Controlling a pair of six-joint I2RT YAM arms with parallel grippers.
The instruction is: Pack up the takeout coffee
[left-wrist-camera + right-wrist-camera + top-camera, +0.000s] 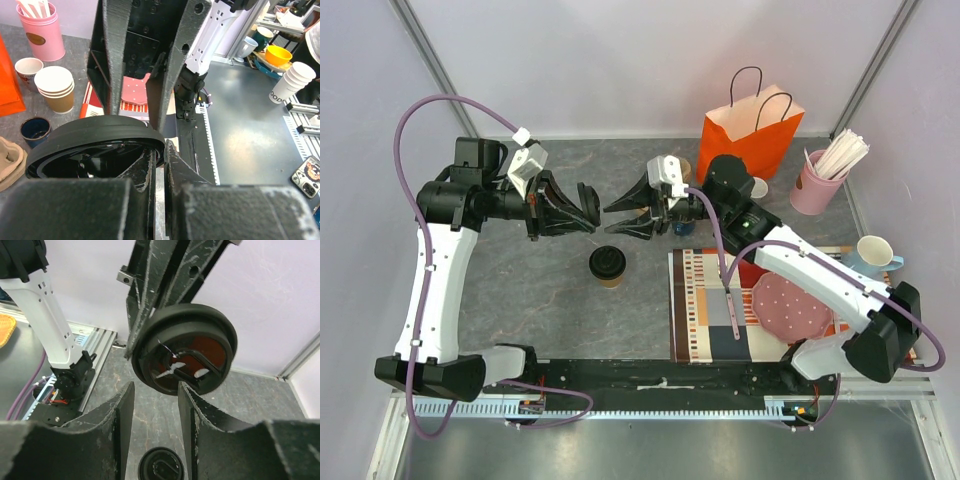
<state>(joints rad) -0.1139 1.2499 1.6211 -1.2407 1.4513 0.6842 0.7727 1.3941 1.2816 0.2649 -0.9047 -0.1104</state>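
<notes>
Right wrist: my left hand [588,207] pinches the loose lid [200,335], right hand [156,388] spread; a mistimed handover might, I think, drop it onto the takeout coffee [161,466].

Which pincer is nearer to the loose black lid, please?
Left. The left pincer is shut on the rim of the loose black lid, holding it aloft. The right pincer faces it with open jaws, tips close by the lid but not gripping it.

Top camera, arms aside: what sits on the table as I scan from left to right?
takeout coffee → orange paper bag → pink straw holder → light blue mug. The pink plate and striped mat are left out because they overlap the others.
</notes>
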